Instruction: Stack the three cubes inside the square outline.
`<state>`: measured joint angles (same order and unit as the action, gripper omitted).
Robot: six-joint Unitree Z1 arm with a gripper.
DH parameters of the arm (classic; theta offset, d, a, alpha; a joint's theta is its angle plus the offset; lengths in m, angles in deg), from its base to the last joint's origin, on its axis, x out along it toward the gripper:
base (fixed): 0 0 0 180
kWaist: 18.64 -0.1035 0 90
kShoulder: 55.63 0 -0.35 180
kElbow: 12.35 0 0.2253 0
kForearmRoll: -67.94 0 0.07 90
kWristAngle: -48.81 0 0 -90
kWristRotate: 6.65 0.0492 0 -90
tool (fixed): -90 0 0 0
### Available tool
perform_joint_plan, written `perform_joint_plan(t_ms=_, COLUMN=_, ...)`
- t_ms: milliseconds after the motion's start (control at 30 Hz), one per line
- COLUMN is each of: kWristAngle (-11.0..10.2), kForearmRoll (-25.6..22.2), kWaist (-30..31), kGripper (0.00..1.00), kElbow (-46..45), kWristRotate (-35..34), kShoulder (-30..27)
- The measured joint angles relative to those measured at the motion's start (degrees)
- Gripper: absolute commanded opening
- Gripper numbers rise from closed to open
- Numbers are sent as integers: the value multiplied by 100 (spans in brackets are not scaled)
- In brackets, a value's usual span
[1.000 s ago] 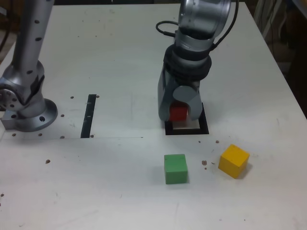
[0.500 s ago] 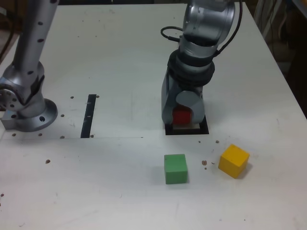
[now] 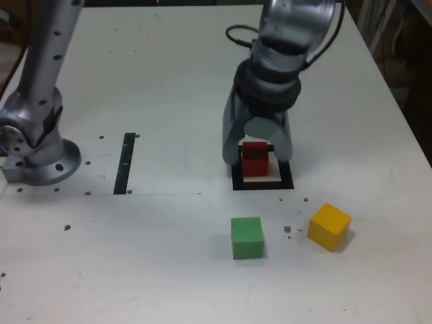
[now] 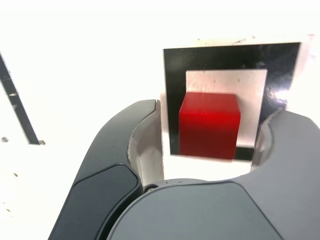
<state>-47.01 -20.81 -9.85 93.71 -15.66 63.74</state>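
Between the two spread jaws of the hand, the small red matte cube is seen resting inside the thick black square outline with the pale centre. A second ago the jaws were closed on this cube; they have since been parted, and in the wrist view a clear gap is visible on each side of the red cube, so the cube is no longer gripped. The hand has also been raised slightly and is held directly over the cube. The first cube is therefore judged to be placed and released, forming the base of the stack. In front of the hand, on the white counter, the green matte cube and the yellow matte cube lie well apart from the outline and are not yet stacked. Withdrawal of the hand and retrieval of one of these cubes is judged to be the next requirement.
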Motion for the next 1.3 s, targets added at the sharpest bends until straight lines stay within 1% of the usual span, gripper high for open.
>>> perform_joint_plan(t_ms=133, kWristAngle=-75, kForearmRoll=-336, kWaist=170, kGripper=99, kElbow=234, kWristRotate=-30, kShoulder=-204)
perform_joint_plan(t_ms=300, kWristAngle=-309, kForearmRoll=-796, kWaist=520, kGripper=99, kElbow=899, kWristRotate=16, kShoulder=-229)
perform_joint_plan(t_ms=367, kWristAngle=-346, kForearmRoll=-944, kWaist=660, kGripper=99, kElbow=1138, kWristRotate=42, kShoulder=-211)
perform_joint_plan(t_ms=467, kWristAngle=-474, kForearmRoll=-1452, kWaist=939, kGripper=99, kElbow=1688, kWristRotate=176, kShoulder=119)
perform_joint_plan(t_ms=533, kWristAngle=-481, kForearmRoll=-1662, kWaist=1135, kGripper=99, kElbow=2059, kWristRotate=269, kShoulder=416)
perform_joint_plan(t_ms=600, kWristAngle=-474, kForearmRoll=-1741, kWaist=1242, kGripper=99, kElbow=2397, kWristRotate=348, kShoulder=594)
perform_joint_plan(t_ms=700, kWristAngle=-435, kForearmRoll=-1776, kWaist=1280, kGripper=99, kElbow=2878, kWristRotate=397, kShoulder=638)
perform_joint_plan(t_ms=900, kWristAngle=-330, kForearmRoll=-1784, kWaist=1358, kGripper=99, kElbow=2973, kWristRotate=441, kShoulder=678)
perform_joint_plan(t_ms=1000, kWristAngle=-238, kForearmRoll=-1784, kWaist=1396, kGripper=99, kElbow=3153, kWristRotate=625, kShoulder=801)
perform_joint_plan(t_ms=1167, kWristAngle=-35, kForearmRoll=-1781, kWaist=1441, kGripper=99, kElbow=3528, kWristRotate=1026, kShoulder=1192)
perform_joint_plan(t_ms=1300, kWristAngle=-2, kForearmRoll=-1774, kWaist=1508, kGripper=98, kElbow=3851, kWristRotate=1179, kShoulder=1587)
